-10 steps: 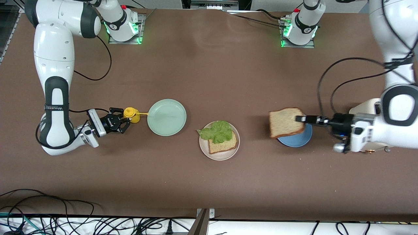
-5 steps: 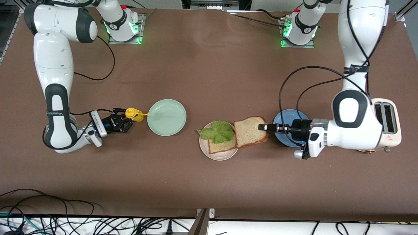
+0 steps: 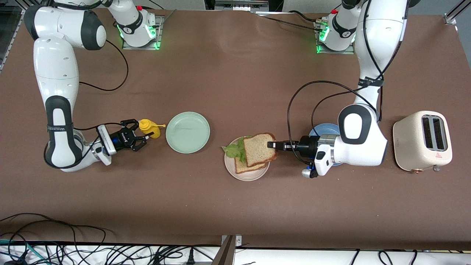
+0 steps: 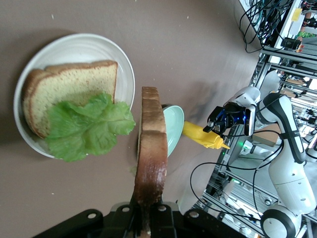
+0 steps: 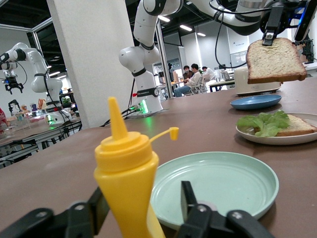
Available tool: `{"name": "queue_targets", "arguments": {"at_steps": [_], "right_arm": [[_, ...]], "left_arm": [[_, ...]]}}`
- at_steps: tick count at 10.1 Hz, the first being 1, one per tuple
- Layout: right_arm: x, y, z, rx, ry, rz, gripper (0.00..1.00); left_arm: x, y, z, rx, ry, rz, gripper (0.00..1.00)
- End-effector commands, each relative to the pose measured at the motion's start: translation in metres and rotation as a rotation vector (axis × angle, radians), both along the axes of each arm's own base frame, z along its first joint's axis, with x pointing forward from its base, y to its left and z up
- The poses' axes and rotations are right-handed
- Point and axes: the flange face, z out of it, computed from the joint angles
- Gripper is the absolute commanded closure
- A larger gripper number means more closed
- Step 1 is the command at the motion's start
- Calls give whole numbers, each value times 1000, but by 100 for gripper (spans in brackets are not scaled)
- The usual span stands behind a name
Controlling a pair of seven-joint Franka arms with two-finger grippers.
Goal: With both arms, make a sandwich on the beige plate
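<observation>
Over the beige plate point(image 3: 247, 173), the top bread slice point(image 3: 259, 149) hangs above lettuce point(image 3: 235, 150) and bottom slice point(image 3: 250, 166), pinched at its three-o'clock edge by the left gripper point(image 3: 273, 145). Right gripper point(image 3: 139, 139) waits, spread around the mustard bottle point(image 3: 149, 128).

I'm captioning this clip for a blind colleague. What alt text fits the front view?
The left gripper holds a bread slice in the air over the beige plate, which carries another bread slice and a lettuce leaf. Toward the right arm's end, the right gripper is open around a yellow squeeze bottle beside a mint-green plate.
</observation>
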Motion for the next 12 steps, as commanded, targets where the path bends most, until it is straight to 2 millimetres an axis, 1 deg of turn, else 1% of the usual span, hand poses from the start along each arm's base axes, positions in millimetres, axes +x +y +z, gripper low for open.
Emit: {"name": "queue_targets", "arguments": {"at_steps": [1,2,3,4,5,6,7,8,9,10,11,12], "right_arm": [[3,-10,8,-1,10,1,0],[4,-21,12,-38,12,17,0],[2,-36,11,-75,40,16,0],[0,-51,14,-114,65,15,0],[3,-66,22,-167,86,17,0],[6,-76,34,-233,149,23,0],[14,-77,56,-295,230,34,0],[22,-89,78,-380,300,23,0],[23,-98,90,-444,379,15,0],[22,-106,102,-490,435,-2,0],[25,-112,124,-552,494,-41,0],[28,-109,145,-600,558,-70,0]], "left_arm": [[-7,-26,-6,3,14,41,100],[-10,-39,-15,13,6,65,100],[-14,-49,-27,17,13,76,100],[-15,-50,-35,27,15,88,100],[-15,-50,-45,36,25,90,100],[-16,-50,-53,45,30,87,100],[-18,-49,-61,58,34,78,100],[-18,-48,-69,67,32,73,100],[-17,-46,-77,74,38,73,80],[-16,-43,-85,86,39,84,22],[-13,-38,-88,122,14,105,0],[-13,-36,-90,166,-7,86,0]]}}
